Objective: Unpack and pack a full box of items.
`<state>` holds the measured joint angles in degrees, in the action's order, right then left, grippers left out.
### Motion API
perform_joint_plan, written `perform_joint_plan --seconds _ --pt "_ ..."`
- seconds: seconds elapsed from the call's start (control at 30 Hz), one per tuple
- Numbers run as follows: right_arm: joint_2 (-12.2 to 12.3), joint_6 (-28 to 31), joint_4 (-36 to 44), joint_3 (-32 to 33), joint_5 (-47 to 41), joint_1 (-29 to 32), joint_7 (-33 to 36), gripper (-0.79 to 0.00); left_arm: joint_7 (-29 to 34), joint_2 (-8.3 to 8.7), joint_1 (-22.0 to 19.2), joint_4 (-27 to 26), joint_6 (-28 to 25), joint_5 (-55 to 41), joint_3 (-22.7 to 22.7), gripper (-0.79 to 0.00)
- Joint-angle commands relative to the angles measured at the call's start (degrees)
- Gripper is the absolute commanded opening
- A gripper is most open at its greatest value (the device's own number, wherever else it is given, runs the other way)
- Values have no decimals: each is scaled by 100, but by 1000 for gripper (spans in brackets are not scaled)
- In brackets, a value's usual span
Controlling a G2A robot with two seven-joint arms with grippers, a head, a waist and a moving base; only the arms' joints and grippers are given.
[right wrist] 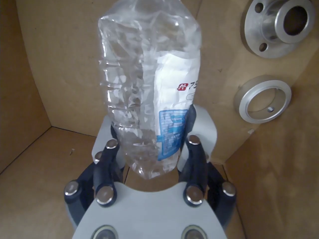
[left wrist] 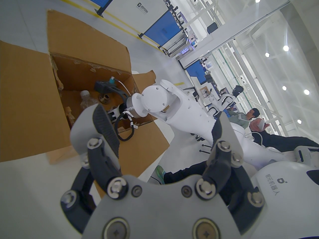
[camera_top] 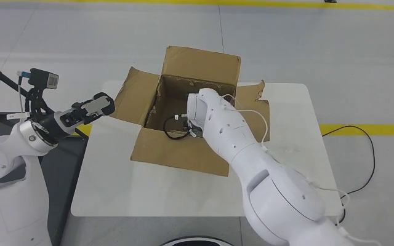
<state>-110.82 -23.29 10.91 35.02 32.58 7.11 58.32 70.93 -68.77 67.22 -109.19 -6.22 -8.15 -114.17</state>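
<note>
An open cardboard box (camera_top: 184, 157) stands on the white table (camera_top: 123, 184) with its flaps spread. My right arm reaches down into it. Inside, my right gripper (right wrist: 149, 135) is closing on the lower end of a crumpled clear plastic bottle (right wrist: 149, 58) with a white and blue label. The bottle's white cap and neck (left wrist: 86, 98) show inside the box (left wrist: 82, 75) in the left wrist view. My left gripper (left wrist: 159, 125) is open and holds nothing. It hovers off the table's left edge (camera_top: 95, 107), beside the box's left flap.
Two metal parts lie on the box floor: a flange with bolt holes (right wrist: 279, 23) and a plain ring (right wrist: 261, 100). The right arm's black cable loop (camera_top: 175, 130) hangs inside the box. Bare table lies in front of and to the right of the box.
</note>
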Motion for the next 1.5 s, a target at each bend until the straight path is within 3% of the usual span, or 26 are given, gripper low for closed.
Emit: perform_joint_plan --seconds 0.0,0.83,1.47 --pt "2 24 -20 30 -23 -10 -32 -785 0 0 0 0 0 0 0 0" --pt "256 598 -11 618 -598 -223 -326 -785 0 0 0 0 0 0 0 0" --pt "501 590 587 899 -593 -153 -428 -785 0 0 0 0 0 0 0 0"
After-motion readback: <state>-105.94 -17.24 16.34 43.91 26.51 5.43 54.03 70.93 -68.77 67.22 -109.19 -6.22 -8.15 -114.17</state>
